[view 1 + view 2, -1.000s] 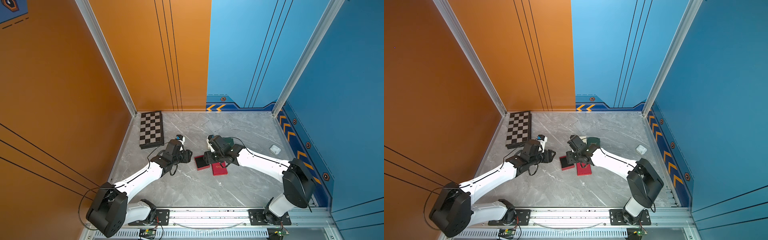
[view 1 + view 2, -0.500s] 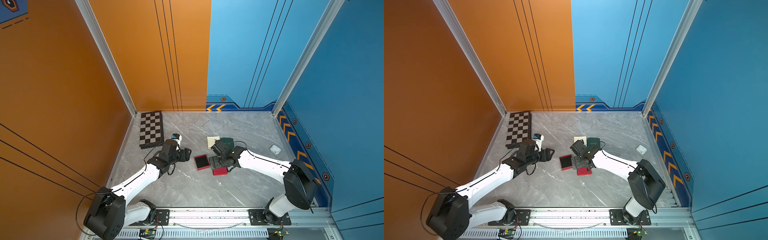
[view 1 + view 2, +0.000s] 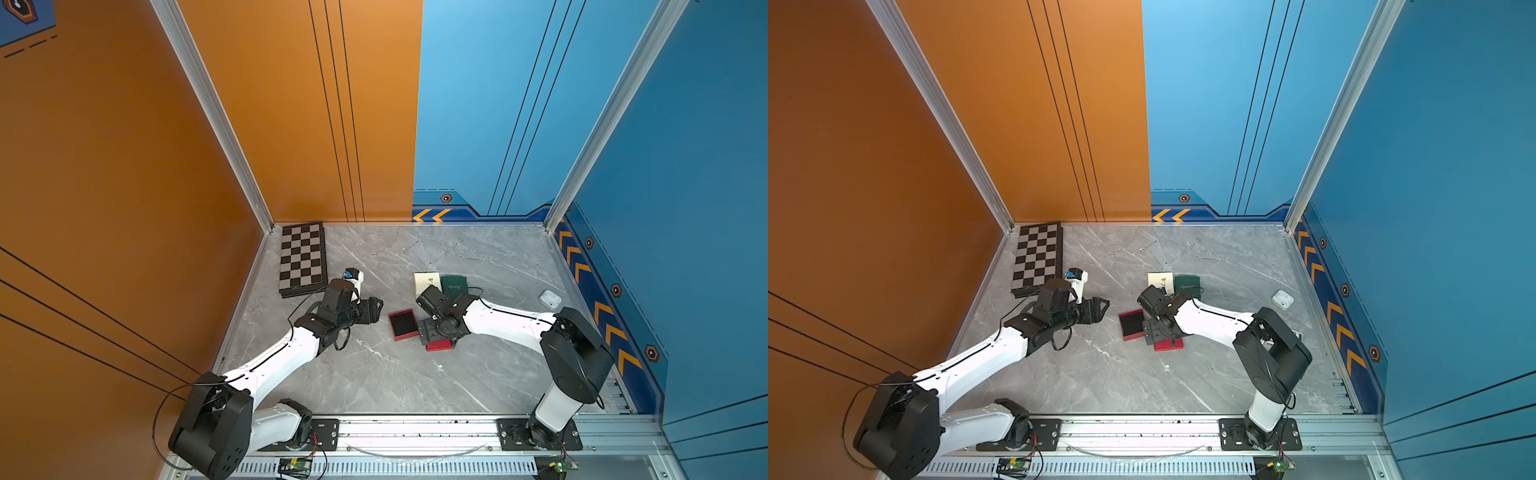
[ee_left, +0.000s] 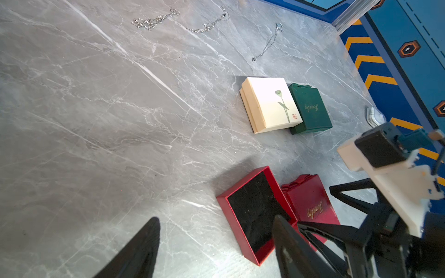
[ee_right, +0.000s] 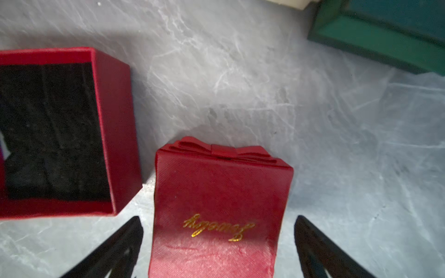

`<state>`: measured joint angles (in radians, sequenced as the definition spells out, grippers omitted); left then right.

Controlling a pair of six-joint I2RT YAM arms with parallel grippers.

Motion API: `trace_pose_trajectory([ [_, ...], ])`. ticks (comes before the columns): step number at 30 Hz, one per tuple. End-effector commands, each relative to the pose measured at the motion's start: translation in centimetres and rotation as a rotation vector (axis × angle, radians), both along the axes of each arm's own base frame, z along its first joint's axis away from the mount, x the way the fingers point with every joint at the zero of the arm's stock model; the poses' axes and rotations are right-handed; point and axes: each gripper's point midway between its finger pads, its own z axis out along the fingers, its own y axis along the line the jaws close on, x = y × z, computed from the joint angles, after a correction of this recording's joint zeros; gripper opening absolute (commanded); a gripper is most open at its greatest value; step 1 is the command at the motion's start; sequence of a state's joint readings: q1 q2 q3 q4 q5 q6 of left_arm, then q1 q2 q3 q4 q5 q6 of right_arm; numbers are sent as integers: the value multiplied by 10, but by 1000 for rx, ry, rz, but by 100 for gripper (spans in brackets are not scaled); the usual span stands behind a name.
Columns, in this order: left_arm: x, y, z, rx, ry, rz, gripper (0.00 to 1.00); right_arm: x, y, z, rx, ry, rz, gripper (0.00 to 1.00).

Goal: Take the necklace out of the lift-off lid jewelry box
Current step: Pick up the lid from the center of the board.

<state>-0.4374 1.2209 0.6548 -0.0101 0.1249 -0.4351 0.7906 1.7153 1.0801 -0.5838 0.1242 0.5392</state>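
Okay, both top views: open red box [image 3: 403, 325] sits mid-table on the grey marble table [image 3: 374, 382], black lining up. Its red lid [image 3: 440, 345] lies just beside it, half under the right gripper [image 3: 436, 332]. Left gripper [image 3: 374, 309] is near the box but apart from it, fingers spread, holding nothing. Chessboard [image 3: 301, 259] runs along the left table edge, earbud case [image 3: 549, 298] is near the right edge, and the front half of the table is open marble.

Left wrist: gold script "Jewelry" on lid [image 4: 310, 204] and on green box [image 4: 310, 108]. Cream box [image 4: 272, 103] touches the green one; flower drawing, small red stamp unreadable. Three chains [image 4: 209, 24] lie loose toward the back wall, well apart from the boxes. No necklace lies on the box lining.

Right wrist: right gripper [image 5: 218, 220] is wide, fingers [image 5: 134, 231] either side of lid [image 5: 221, 187], gaps both sides, no grip. Box wall [image 5: 115, 120] is just beside the lid corner.
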Motion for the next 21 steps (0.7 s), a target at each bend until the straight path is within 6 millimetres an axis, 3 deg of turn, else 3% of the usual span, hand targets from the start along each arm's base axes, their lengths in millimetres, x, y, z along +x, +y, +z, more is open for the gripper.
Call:
trace_pose_trajectory([
  [1,-2,1,-8,-9,24,-3,75,2,-3,-3,4,17,-17,98],
  [21,-2,-2,-12,-23,47,-15,76,-2,2,-18,38,67,-15,93],
])
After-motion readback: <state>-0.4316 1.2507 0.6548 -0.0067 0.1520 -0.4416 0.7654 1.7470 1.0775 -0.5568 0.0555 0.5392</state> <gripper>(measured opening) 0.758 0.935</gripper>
